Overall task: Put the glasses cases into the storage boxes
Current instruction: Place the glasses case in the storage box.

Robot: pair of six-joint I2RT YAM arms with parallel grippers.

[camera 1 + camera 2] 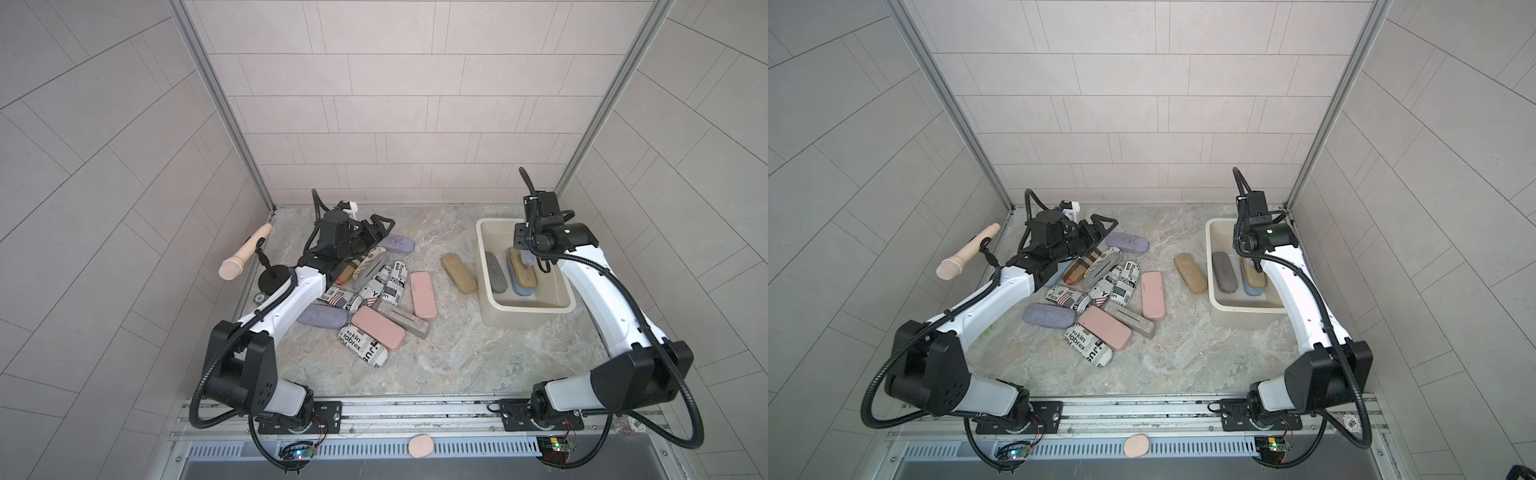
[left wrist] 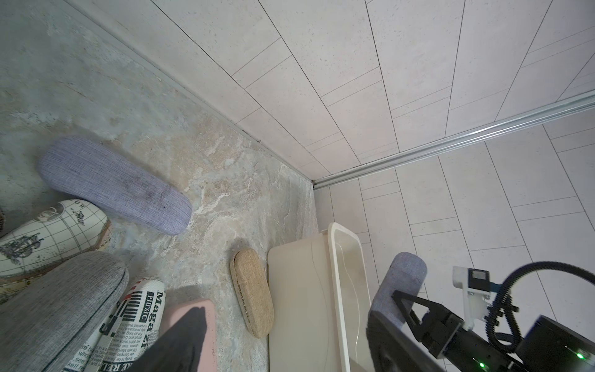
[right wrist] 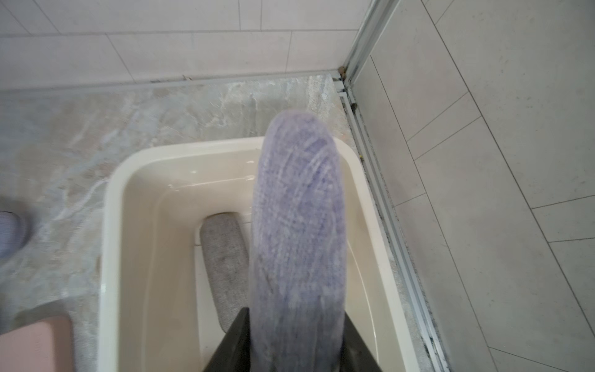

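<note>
Lavender case (image 3: 297, 225), clamped in the right claw (image 3: 294, 341), hangs over the tub (image 3: 108, 225) holding 3 cases (image 1: 494, 272): placing step. Next, likely lower and release. Left claw (image 1: 384, 232), jaws apart, over the pile (image 1: 374, 299), well apart from the tub.

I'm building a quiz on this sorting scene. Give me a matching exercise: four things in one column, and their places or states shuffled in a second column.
Things:
A. right tool
B. left tool
C. dark grey case
D. newsprint cases

Places or states:
1. lying on the table
2. open, holding nothing
3. shut on a lilac case over the tub
4. lying in the tub

Pairs: A-3, B-2, C-4, D-1.
</note>
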